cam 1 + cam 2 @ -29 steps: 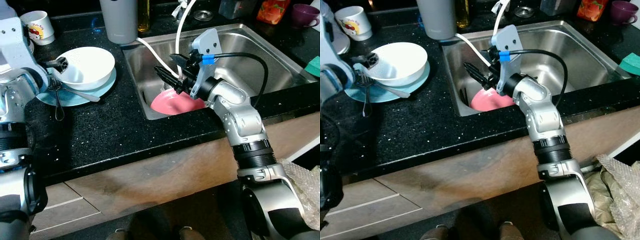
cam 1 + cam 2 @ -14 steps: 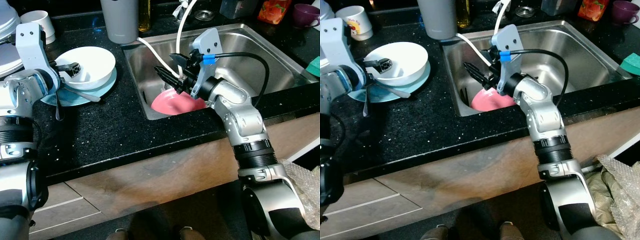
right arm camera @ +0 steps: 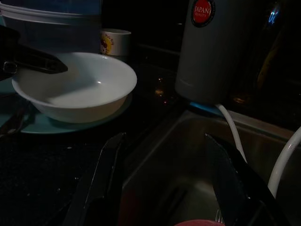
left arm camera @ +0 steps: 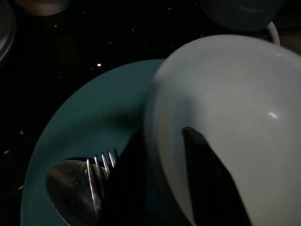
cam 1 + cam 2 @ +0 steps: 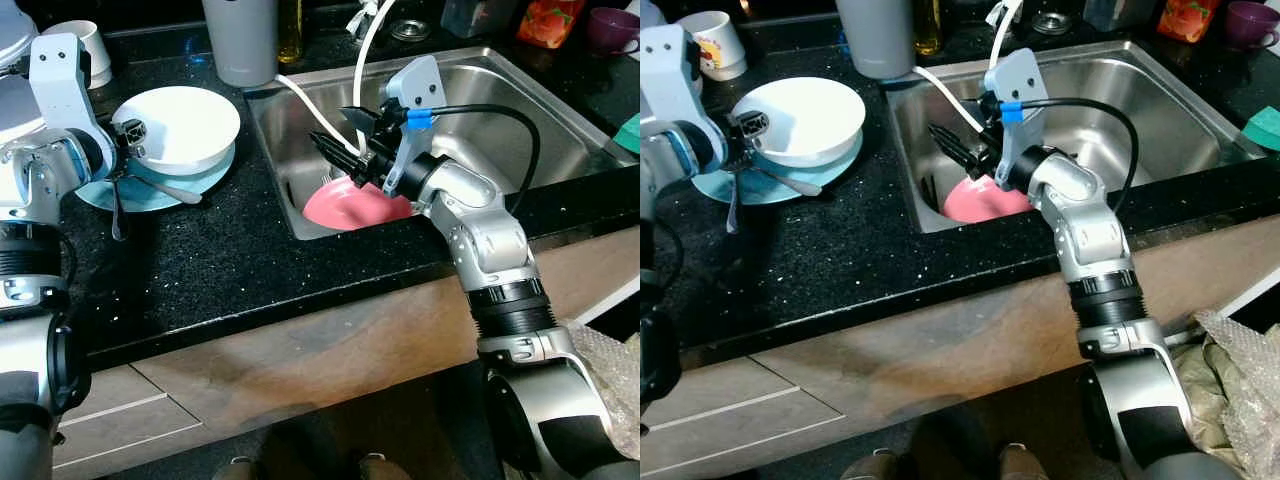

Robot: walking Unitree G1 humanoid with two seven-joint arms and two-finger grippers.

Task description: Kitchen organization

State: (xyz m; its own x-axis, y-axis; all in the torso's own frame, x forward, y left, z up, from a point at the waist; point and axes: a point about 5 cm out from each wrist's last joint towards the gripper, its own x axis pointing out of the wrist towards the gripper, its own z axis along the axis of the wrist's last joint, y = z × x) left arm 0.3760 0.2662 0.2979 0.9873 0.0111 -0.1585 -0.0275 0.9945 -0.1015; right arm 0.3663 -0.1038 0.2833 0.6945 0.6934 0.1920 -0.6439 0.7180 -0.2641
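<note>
A white bowl (image 5: pixel 185 125) stands tilted on a teal plate (image 5: pixel 105 192) on the black counter, left of the sink. My left gripper (image 5: pixel 128 140) is shut on the bowl's left rim, one finger (image 4: pixel 207 183) inside and the other outside. A fork (image 4: pixel 99 176) and a spoon (image 5: pixel 172 189) lie on the plate. My right gripper (image 5: pixel 335 135) hangs open over the sink's left end, well above a pink plate (image 5: pixel 355 207) on the sink floor, with nothing between its fingers (image 3: pixel 101 179).
The steel sink (image 5: pixel 520 110) takes up the right of the counter, and a white hose (image 5: pixel 365 50) curves into it. A grey jug (image 5: pixel 240 40) and a printed mug (image 5: pixel 85 45) stand behind the bowl. A purple cup (image 5: pixel 610 25) and a teal sponge (image 5: pixel 630 130) sit at the far right.
My left gripper has closed on the bowl's rim and raised that side, so the bowl sits higher and shifted a little right. The right arm has not moved.
</note>
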